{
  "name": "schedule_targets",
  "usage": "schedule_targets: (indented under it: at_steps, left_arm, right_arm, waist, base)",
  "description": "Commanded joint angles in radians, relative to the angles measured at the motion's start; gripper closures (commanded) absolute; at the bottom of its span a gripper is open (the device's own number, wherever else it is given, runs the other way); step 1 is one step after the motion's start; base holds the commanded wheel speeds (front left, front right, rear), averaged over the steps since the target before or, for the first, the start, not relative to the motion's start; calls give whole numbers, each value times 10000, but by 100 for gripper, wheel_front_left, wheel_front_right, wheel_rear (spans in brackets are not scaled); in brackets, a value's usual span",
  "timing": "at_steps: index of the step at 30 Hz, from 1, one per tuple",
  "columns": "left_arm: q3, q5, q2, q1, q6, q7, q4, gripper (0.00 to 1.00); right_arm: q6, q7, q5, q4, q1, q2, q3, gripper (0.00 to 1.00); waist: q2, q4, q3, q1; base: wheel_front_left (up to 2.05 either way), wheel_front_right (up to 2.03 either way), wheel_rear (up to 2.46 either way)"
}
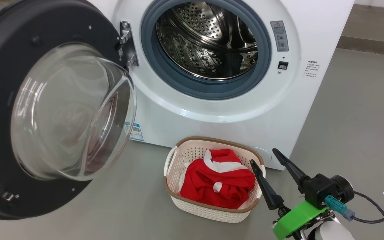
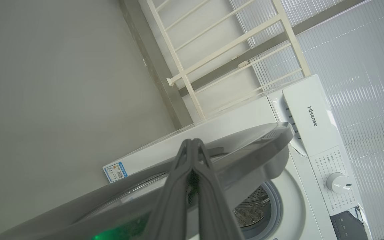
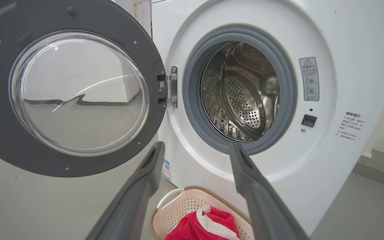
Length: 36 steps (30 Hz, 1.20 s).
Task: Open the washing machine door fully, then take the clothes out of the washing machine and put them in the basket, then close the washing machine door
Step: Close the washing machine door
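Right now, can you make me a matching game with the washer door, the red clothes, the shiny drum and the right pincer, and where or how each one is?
Things:
1. round black-rimmed glass washing machine door
2. bright red fabric clothes with white trim
3. perforated steel drum
4. right pincer

Places and states:
A. lying in the cream-white perforated plastic basket
B. inside the grey rubber ring
C. open, beside that basket
D. swung wide open

Pairs: 1-D, 2-A, 3-B, 4-C.
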Motion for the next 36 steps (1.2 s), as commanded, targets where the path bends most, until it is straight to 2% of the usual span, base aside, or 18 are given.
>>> schedule_targets:
  at_steps: [1, 16, 36]
  left_arm:
    - [27, -142, 37, 229, -70, 341, -343, 100]
    - [117, -756, -776, 1500, 272, 1368, -2457, 100]
    - [191, -1347, -2146, 2800, 851, 1750, -5125, 100]
  right_arm:
    - [4, -65, -53, -244, -275, 23, 213, 0]
    - [4, -65, -22, -259, -274, 83, 141, 0]
    - [4, -65, 49, -115, -303, 131, 112, 0]
  waist:
    - [-1, 5, 9, 0]
    - [-1, 55, 54, 0]
    - [-1, -180, 154, 0]
  base:
    - [0, 0, 0]
    - [0, 0, 0]
    - [0, 0, 0]
